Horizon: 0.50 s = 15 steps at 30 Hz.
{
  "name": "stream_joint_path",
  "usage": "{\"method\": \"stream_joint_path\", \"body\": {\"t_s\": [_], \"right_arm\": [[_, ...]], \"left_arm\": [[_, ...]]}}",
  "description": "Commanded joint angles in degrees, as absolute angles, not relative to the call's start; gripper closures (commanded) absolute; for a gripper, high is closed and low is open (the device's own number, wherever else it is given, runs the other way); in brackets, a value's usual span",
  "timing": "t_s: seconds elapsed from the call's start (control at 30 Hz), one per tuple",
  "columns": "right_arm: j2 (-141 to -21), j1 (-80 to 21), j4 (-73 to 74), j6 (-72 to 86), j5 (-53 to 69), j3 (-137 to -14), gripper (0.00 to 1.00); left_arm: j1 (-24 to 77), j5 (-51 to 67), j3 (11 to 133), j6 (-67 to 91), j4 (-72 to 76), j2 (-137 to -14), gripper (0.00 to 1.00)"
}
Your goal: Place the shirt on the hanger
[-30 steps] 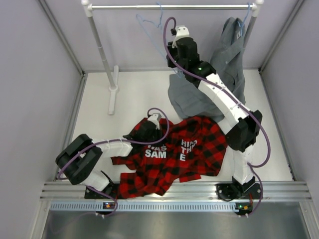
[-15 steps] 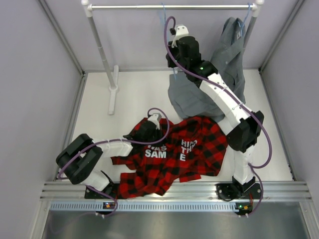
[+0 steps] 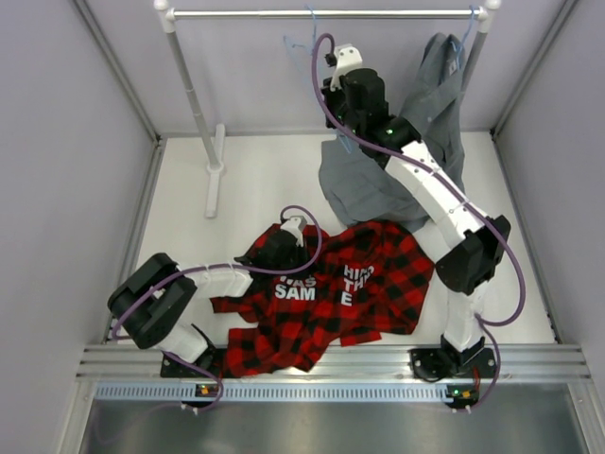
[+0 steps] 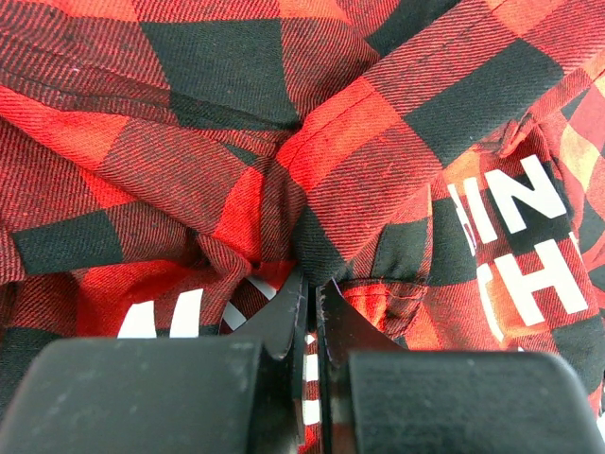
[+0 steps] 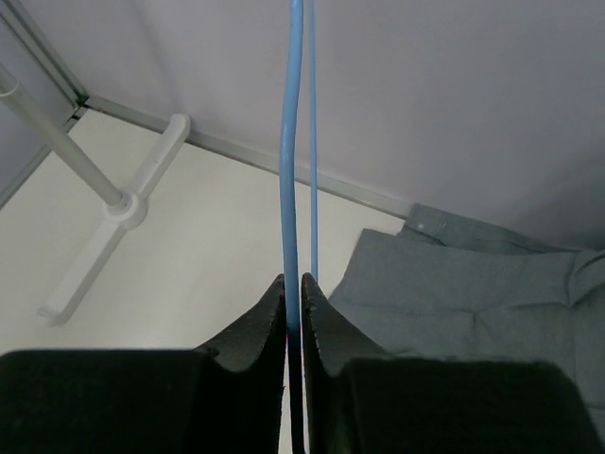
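Observation:
The red-and-black plaid shirt [image 3: 364, 284] lies crumpled on the table's near half, its white lettering facing up. My left gripper [image 3: 282, 250] presses down at the shirt's left part and is shut on a fold of the plaid cloth [image 4: 312, 189]. The thin light-blue hanger [image 3: 301, 43] hangs from the rail at the back. My right gripper [image 3: 333, 90] is raised beside it. In the right wrist view the right gripper [image 5: 293, 281] is shut on the hanger's wire [image 5: 294, 142], which runs straight up out of the jaws.
A white clothes rack spans the back, with its rail [image 3: 321, 13], left post [image 3: 192, 90] and foot [image 3: 216, 170]. A grey shirt [image 3: 378, 184] hangs from the rail's right end and drapes onto the table behind the plaid one. Walls close in both sides.
The right arm's wrist has shifted slightly right and the hanger has swung with it; the right jaws have closed on the wire. The left arm and the shirt have not moved.

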<state>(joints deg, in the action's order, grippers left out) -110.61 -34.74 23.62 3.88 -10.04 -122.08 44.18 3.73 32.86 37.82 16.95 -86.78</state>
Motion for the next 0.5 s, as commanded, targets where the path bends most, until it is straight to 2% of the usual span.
{"method": "stream_joint_path", "body": {"t_s": [0.0,0.1,0.17,0.2,0.27,0.47], "right_arm": [[-107.84,-34.63,23.91,1.58,-11.07,-121.20,0.90],[-107.67,-34.63,23.91,1.41,-10.99,-120.41,0.92],[-107.58,-34.54,23.99,1.14,-10.72,-119.80,1.00],[-107.40,-34.54,23.91,1.14,-10.72,-119.53,0.99],[-106.79,-34.54,23.91,1.49,-10.72,-118.31,0.90],[-105.56,-34.54,23.82,1.76,-10.90,-116.19,0.89]], "left_arm": [[44.30,4.75,32.87,37.79,20.13,-86.84,1.00],[44.30,4.66,32.78,37.79,20.13,-86.66,1.00],[44.30,4.66,32.70,37.79,20.13,-86.66,1.00],[44.30,4.75,32.70,37.79,20.13,-86.66,1.00],[44.30,4.83,32.61,37.79,20.30,-86.84,1.00],[44.30,5.01,32.52,37.88,20.56,-87.01,1.00]]}}
